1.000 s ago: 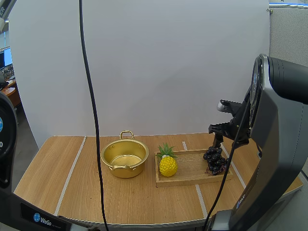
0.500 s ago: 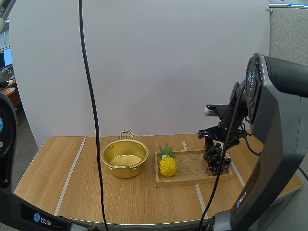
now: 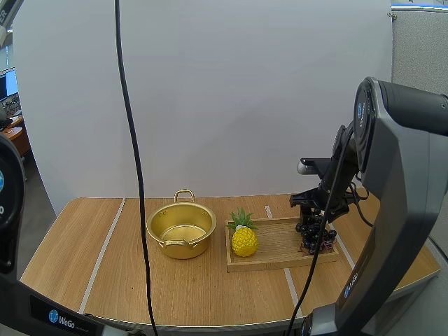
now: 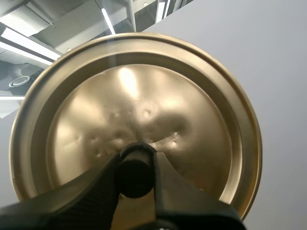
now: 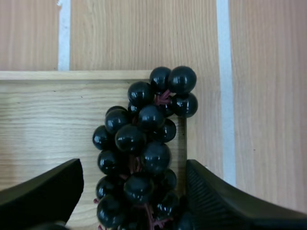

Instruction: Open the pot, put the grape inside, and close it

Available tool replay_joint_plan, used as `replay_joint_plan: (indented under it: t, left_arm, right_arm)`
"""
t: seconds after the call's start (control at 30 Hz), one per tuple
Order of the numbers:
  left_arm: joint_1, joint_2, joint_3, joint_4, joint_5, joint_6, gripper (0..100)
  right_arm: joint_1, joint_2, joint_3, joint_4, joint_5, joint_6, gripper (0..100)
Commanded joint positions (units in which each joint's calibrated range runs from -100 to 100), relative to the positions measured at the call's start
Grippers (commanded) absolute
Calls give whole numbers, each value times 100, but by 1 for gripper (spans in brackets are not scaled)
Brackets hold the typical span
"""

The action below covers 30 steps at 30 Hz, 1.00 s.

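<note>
At the left-centre of the high view the brass pot (image 3: 181,229) stands open on the tabletop (image 3: 105,266), and I can see nothing in its bowl. Its lid (image 4: 144,110) is off: the left wrist view has it held up in the air, with the left jaws pinched shut on the black knob (image 4: 135,172) at its middle.

Just right of the pot lies the wooden tray (image 3: 276,257), with a toy pineapple (image 3: 244,239) upright at its left end, near the middle of the frame. At the tray's right end, in the right-centre of the frame, is the bunch of dark grapes (image 3: 313,232), resting by the tray's edge. The right jaws are down over it. In the right wrist view they stand apart, one finger on each side of the bunch of dark grapes (image 5: 141,153), and I cannot see them squeezing it.

So I take the opening to be done and the pick-up of the grapes to be the step in hand. The next move, I'd say, is for the right jaws to close on the bunch, near the stem where the hold is surest. They would then lift it clear of the tray's rim and carry it left, past the pineapple, to drop it in the pot before the lid goes back on
</note>
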Motion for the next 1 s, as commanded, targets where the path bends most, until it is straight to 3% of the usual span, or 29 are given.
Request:
replay_joint_plan:
  t: [0.0,0.97]
  left_arm:
    - [-4,-26,-62,53,-206,-33,0]
    - [-4,-26,-62,53,-206,-33,0]
  right_arm:
    - [14,420,-34,8,-286,18,100]
    - [21,1133,-34,139,-504,-95,100]
